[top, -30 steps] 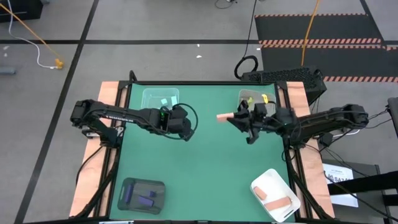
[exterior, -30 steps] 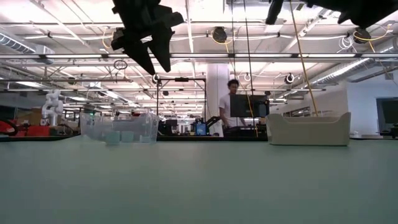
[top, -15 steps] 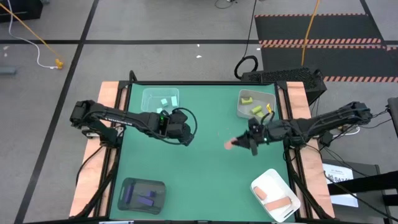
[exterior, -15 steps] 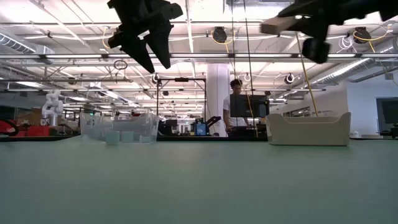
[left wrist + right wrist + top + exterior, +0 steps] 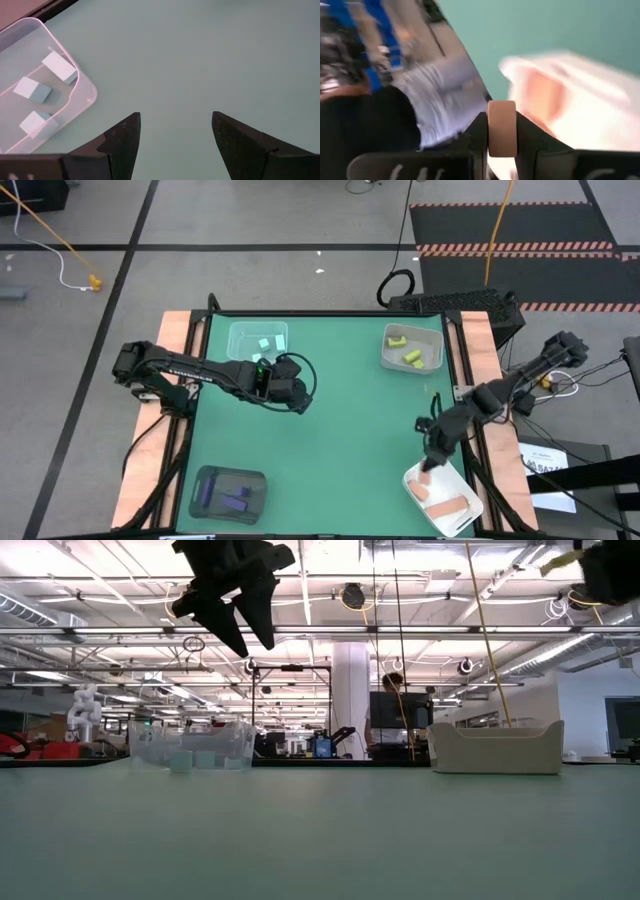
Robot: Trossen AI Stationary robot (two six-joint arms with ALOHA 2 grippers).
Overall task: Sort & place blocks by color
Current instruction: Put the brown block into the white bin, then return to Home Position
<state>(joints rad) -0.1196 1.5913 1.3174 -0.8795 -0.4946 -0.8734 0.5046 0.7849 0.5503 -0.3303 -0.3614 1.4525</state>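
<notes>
The dark purple-loaded tray [image 5: 228, 492] sits at the 7 o'clock corner of the green table [image 5: 340, 430]; it contains purple bar-shaped blocks [image 5: 237, 500]. The clear plastic tray [image 5: 257, 340] sits at 11 o'clock and contains light teal cube blocks [image 5: 265, 344]; the left wrist view shows three of them [image 5: 32, 91] inside its rounded wall [image 5: 80, 90].

The left gripper [image 5: 298, 392] hangs above the table at about 10 o'clock from centre, just beside the clear tray. Its two dark fingers [image 5: 122, 140] stand spread apart with bare table surface between them; the claw is released and grasps nothing.

The grey tray [image 5: 412, 347] at 1 o'clock contains yellow-green blocks [image 5: 398, 339].

The right gripper [image 5: 430, 463] is positioned over the far rim of the white tray [image 5: 445, 495] at 5 o'clock. Its claw is clenched on a salmon-pink block [image 5: 501, 128], which stands upright between the fingertips. Further salmon-pink blocks [image 5: 447, 506] lie inside the white tray.

In the low view, a person [image 5: 392, 710] stands in the room beyond the table.
</notes>
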